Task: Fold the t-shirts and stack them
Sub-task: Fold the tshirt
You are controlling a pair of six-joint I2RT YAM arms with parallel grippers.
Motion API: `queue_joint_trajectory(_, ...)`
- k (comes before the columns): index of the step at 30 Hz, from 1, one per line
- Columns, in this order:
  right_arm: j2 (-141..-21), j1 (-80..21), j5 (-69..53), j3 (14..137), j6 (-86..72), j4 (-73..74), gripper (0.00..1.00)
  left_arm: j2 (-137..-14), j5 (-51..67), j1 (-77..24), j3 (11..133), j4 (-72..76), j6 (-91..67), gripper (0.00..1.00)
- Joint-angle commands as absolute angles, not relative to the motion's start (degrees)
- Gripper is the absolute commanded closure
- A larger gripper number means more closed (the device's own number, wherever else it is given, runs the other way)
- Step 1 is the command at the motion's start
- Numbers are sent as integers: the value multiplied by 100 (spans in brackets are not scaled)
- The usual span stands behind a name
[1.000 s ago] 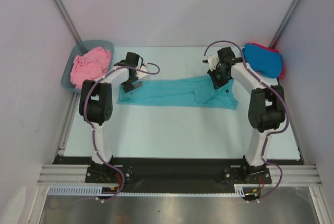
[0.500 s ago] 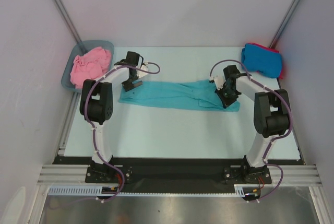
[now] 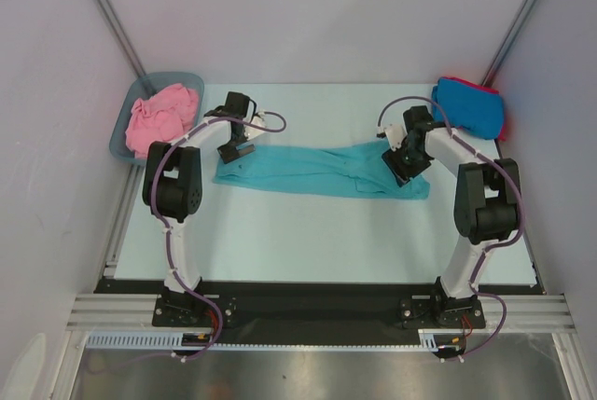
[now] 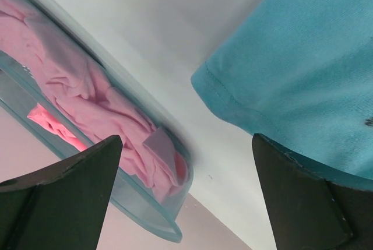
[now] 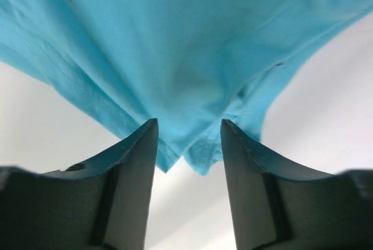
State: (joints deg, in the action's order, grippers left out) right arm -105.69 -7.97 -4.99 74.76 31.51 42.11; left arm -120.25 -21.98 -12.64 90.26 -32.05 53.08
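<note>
The teal t-shirt [image 3: 308, 169] lies stretched in a long band across the table. My left gripper [image 3: 233, 150] is open over its left end; in the left wrist view [image 4: 186, 139] the hem [image 4: 303, 75] lies by the right finger. My right gripper [image 3: 401, 162] is low over its right end, open, with two cloth corners [image 5: 186, 157] lying between the fingers in the right wrist view [image 5: 186, 125]. The pink t-shirt [image 3: 160, 116] is bunched in the tub [image 3: 126, 130]. The bright blue t-shirt [image 3: 466, 106] lies folded on the red one [image 3: 505, 125] at the back right.
The grey-blue tub's rim [image 4: 145, 215] is close to my left gripper, with the pink cloth [image 4: 87, 104] inside. Walls and slanted metal posts close in the back and sides. The black base rail runs along the near edge.
My right gripper has moved from the back towards the near right and come down on the teal shirt's right end, which now lies flatter. The left arm has not moved.
</note>
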Motion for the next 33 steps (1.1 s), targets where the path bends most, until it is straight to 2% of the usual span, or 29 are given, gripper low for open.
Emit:
queue_joint_trajectory(1,-10406,-756,-519,8207,2963,4114,49,-11997,-2259,-1301,9281,-3173,5396,0)
queue_joint_trajectory(3,-10633,-747,-361,8401,2892,3991,55,-12015,-2241,-1310,9290,-3173,5388,0)
queue_joint_trajectory(4,-10713,-756,-343,8559,2857,3929,65,-12032,-2241,-1310,9299,-3173,5388,0)
queue_joint_trajectory(6,-11011,-765,-220,8718,2795,3693,74,-12094,-2250,-1318,9351,-3182,5396,0)
queue_joint_trajectory(7,-11134,-765,-211,8823,2778,3674,84,-12111,-2276,-1327,9369,-3182,5405,0)
queue_joint_trajectory(9,-11494,-773,-150,9122,2742,3543,90,-12138,-2276,-1345,9422,-3182,5388,0)
queue_joint_trajectory(19,-12532,-756,-27,9914,2558,3261,91,-12094,-2294,-1362,9369,-3217,5335,0)
queue_joint_trajectory(33,-13060,-598,246,10081,2505,2979,91,-12348,-2320,-1362,9395,-3217,5502,0)
